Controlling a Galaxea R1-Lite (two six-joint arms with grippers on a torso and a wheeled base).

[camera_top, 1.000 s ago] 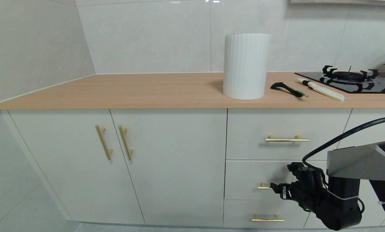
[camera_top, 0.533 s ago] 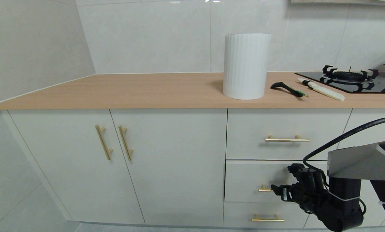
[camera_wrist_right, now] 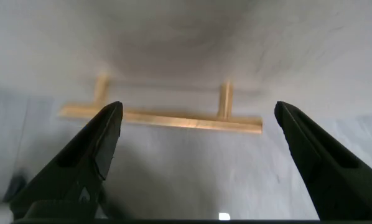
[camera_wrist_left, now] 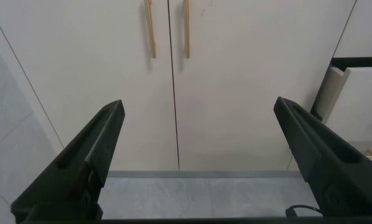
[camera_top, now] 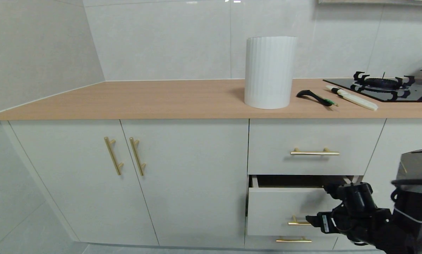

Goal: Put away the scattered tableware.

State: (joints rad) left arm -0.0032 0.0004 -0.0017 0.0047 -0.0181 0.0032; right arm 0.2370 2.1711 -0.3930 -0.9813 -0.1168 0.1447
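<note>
Tableware lay on the counter (camera_top: 161, 100) in the head view: a black-handled utensil (camera_top: 315, 97) and a cream utensil (camera_top: 354, 98) beside a white ribbed canister (camera_top: 269, 72); below, the middle drawer (camera_top: 281, 208) stood partly open, the right end effector (camera_top: 317, 223) at its gold handle (camera_top: 297, 222). Left wrist view: the left end effector (camera_wrist_left: 198, 124) gaped wide, empty, facing cupboard doors (camera_wrist_left: 111, 93). Right wrist view: the right end effector was spread wide, the handle just beyond, ungripped

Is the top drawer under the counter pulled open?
No, the top drawer sits flush and shut; the middle drawer below it is the one pulled out.
</note>
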